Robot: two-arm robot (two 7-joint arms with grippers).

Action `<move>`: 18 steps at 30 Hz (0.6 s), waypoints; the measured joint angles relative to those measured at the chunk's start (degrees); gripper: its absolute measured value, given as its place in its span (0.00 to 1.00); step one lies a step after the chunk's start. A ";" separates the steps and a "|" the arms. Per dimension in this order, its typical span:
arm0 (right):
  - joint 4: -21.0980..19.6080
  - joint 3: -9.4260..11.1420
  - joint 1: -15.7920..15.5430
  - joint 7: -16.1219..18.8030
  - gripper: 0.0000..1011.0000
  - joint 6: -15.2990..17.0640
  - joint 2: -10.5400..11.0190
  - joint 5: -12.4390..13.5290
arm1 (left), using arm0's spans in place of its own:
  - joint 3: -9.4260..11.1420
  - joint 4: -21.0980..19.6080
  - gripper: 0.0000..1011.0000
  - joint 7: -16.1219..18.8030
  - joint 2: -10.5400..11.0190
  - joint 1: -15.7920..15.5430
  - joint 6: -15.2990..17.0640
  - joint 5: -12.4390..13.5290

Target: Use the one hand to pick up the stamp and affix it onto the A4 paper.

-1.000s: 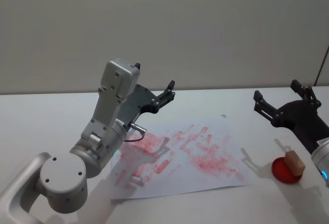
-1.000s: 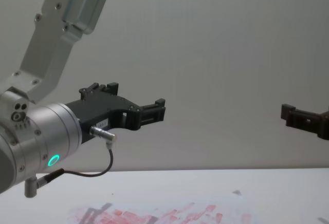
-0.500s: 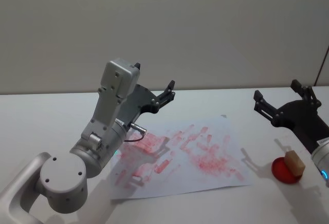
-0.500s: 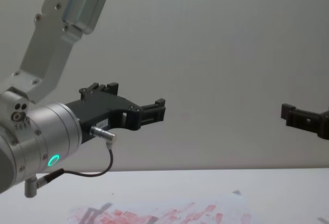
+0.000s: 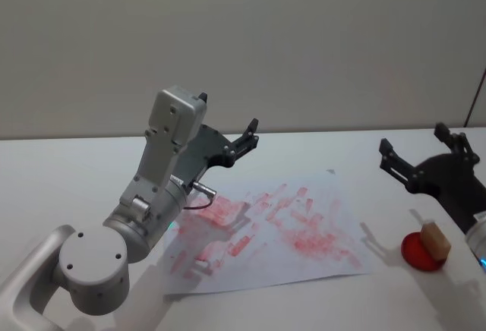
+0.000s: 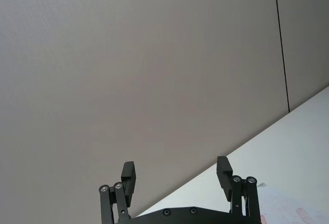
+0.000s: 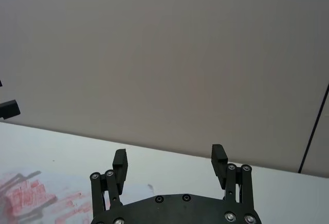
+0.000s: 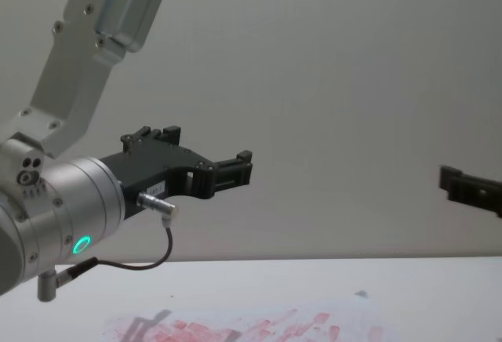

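Stamp (image 5: 435, 240): small light-brown wooden block, judged light, rigid and sturdy, inked underneath. Best pinched across its bare side faces. It stands on a red ink pad (image 5: 414, 254) on the table (image 5: 76, 171), below the right gripper (image 5: 414, 138) and nearer the robot, printing face down, with its longer side apparently running obliquely away from the robot. Right gripper: raised, fingers spread wide, empty, with the A4 paper (image 5: 304, 225) to its left. Left gripper (image 6: 175, 168): also spread and empty, parked aloft well to the left.

Right hand (image 5: 412, 138) shifted slightly rightward
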 joint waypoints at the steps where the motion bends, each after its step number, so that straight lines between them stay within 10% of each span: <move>1: -0.36 0.10 -0.55 -0.18 0.99 -0.03 0.29 0.20 | 0.00 0.00 0.99 0.00 0.00 0.00 0.00 0.00; 18: -7.69 3.04 -13.77 -8.42 0.99 1.90 7.05 4.81 | 0.00 0.00 0.99 0.00 0.00 0.00 0.00 0.00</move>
